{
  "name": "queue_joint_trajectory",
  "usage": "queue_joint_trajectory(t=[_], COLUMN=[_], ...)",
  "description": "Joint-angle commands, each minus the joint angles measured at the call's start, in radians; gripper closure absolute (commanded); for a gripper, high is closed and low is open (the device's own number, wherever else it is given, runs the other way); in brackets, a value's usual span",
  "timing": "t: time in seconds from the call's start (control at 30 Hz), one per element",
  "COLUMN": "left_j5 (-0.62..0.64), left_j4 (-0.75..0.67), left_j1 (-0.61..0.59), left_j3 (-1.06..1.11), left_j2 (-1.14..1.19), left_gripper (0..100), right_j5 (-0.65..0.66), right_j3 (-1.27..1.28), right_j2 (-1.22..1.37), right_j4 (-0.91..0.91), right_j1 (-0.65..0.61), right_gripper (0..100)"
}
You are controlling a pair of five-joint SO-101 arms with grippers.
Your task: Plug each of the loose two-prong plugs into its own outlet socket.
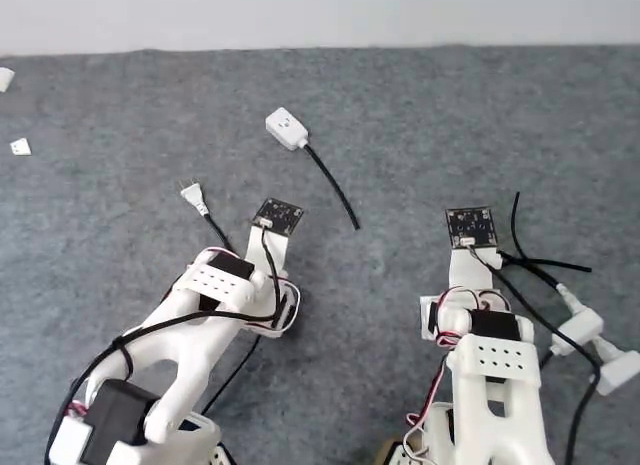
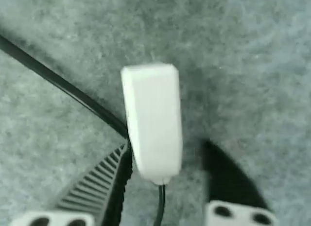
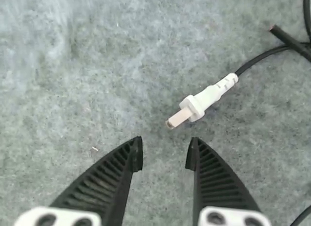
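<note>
The right gripper (image 3: pixel 165 141) stands part open and empty, a two-prong plug (image 3: pixel 201 102) lying just beyond its fingertips, while the left gripper (image 2: pixel 166 147) is spread wide around a white corded block (image 2: pixel 151 119) that rests against one finger.

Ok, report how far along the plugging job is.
Two plugs already in their sockets; one plug and the socket lie apart on the carpet. In hand: right claw open just short of a second plug; left claw open around a white block. Two pluggings remain.
</note>
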Motion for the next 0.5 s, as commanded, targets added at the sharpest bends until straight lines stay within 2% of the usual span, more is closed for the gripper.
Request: queue_joint_trajectory(t=[0.0,0.23,0.37,0.47], left_j5=[-0.008,-0.006,-0.003,-0.003], left_j4=[0.031,0.172,0.178,0.153], left_j1=[-0.005,-0.021,-0.166,-0.207], left_j3=[-0.002,0.005,0.005,0.010], left_j2=[-0.046,-0.373,-0.560,-0.552], left_gripper=[60,68,81,94], right_j5=[0.008,0.008,0.009,0.009], right_j3=[-0.006,-0.006,-0.006,-0.006], right_j2=[-0.021,-0.021,-0.021,-0.021], right_j4=[-0.027,-0.027,-0.027,-0.027], right_j1=[-0.004,-0.004,-0.004,-0.004], right_gripper=[85.2,85.2,85.2,85.2])
